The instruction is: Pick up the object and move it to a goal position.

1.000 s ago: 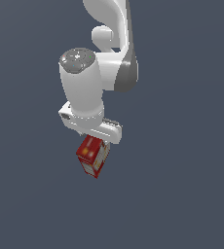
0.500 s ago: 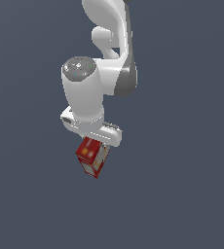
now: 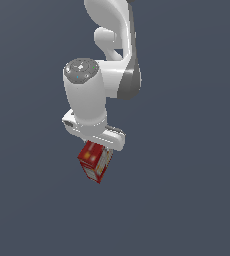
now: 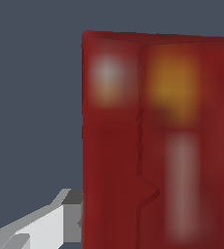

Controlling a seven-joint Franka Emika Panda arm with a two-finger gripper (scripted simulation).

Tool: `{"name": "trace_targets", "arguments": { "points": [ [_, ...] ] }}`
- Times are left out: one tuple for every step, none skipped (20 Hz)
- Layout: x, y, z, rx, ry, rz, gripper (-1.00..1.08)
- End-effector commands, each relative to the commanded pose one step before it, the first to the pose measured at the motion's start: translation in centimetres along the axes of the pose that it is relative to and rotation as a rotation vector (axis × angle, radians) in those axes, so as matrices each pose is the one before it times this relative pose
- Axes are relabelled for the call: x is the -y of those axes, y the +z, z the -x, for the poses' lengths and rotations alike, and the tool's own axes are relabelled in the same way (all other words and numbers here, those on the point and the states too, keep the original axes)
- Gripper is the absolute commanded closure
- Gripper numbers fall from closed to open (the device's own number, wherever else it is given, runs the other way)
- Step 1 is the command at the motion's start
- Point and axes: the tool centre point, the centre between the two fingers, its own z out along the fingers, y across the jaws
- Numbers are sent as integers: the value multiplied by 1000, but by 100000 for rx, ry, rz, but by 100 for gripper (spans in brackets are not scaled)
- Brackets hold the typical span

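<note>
1. The box (image 3: 95,161) stands on the surface directly under the white arm (image 3: 94,100), its upper end tucked up under the hand and its lower end sticking out below, tilted a little off upright.
2. In the wrist view the box (image 4: 158,141) fills most of the picture, red with a pale patch and an orange patch (the print is too blurred to read). One of the fingers (image 4: 60,223) presses flat against its side.
3. The fingers are closed narrow around the box and hold it. The second finger is hidden behind the box, so this is partly judged from the one finger in view.
4. Compared with the earliest picture, the arm sits slightly further toward the exterior view's right and a touch lower, and the box has not moved. The hand has come down over the box, with no sign of slipping.
5. That suggests the box is being gripped and is not yet lifted. Only plain dark surface shows around the box, and no goal marker is visible, so how far remains cannot be told.
6. The likely risk is the box swinging or sliding down out of the pinch once lifted, since most of its length is below the fingers.
</note>
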Motion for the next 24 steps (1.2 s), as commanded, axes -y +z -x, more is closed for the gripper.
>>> {"name": "trace_targets", "arguments": {
  "points": [
    [53,-268,-70,-310,419,-54,108],
    [37,-223,-48,-227,409,-20,108],
    [52,-284,-61,-288,519,-25,108],
    [61,-347,-75,-353,636,-30,108],
    [71,-409,-88,-417,751,-35,108],
    [83,-470,-101,-478,862,-40,108],
    [92,-531,-115,-541,975,-44,108],
    [102,-591,-128,-603,1086,-49,108],
    [113,-651,-141,-664,1194,-52,108],
    [123,-709,-153,-724,1302,-56,108],
    [131,-768,-166,-784,1411,-59,108],
    [141,-825,-179,-844,1517,-61,108],
    [151,-882,-192,-903,1621,-63,108],
    [159,-939,-205,-962,1728,-65,108],
    [169,-995,-217,-1020,1831,-66,108],
    [177,-1051,-231,-1080,1936,-67,108],
    [187,-1106,-243,-1137,2037,-67,108],
    [192,-1151,-254,-1186,2123,-67,108],
    [195,-1160,-257,-1196,2138,-64,108],
    [194,-1159,-258,-1197,2138,-61,108],
    [193,-1159,-259,-1200,2140,-57,108],
    [195,-1159,-260,-1201,2140,-54,108],
    [194,-1162,-261,-1206,2147,-51,108],
    [196,-1165,-263,-1211,2152,-48,108]
  ]
}}
